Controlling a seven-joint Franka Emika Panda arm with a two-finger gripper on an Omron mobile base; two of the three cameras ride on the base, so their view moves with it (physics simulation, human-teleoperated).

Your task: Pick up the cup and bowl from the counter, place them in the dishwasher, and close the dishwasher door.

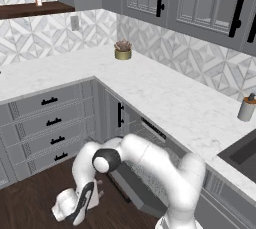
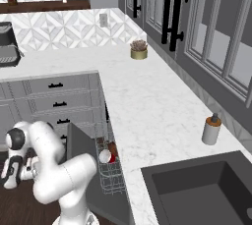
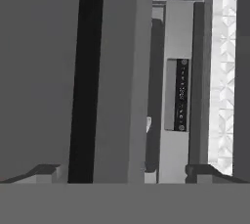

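The dishwasher door (image 2: 79,146) stands partly raised, tilted between flat and shut. Behind it the wire rack (image 2: 109,177) holds the red cup (image 2: 105,157) on its side and the dark-brown bowl (image 2: 113,148) just beyond it. My gripper (image 1: 95,195) hangs low over the floor, outside the door (image 1: 135,188), and is open with nothing between its fingers. In the hand view the door's grey outer face (image 3: 117,71) and its black bar handle (image 3: 81,71) are close ahead, with my gripper (image 3: 124,174) spread wide in front of them. The white marble counter (image 1: 165,98) runs above.
A brass pot with a plant (image 1: 123,50) stands at the counter's back corner. A grey soap dispenser (image 2: 211,129) sits beside the dark sink (image 2: 197,189). Grey drawers with black handles (image 1: 50,118) face the wooden floor (image 1: 30,203) at left.
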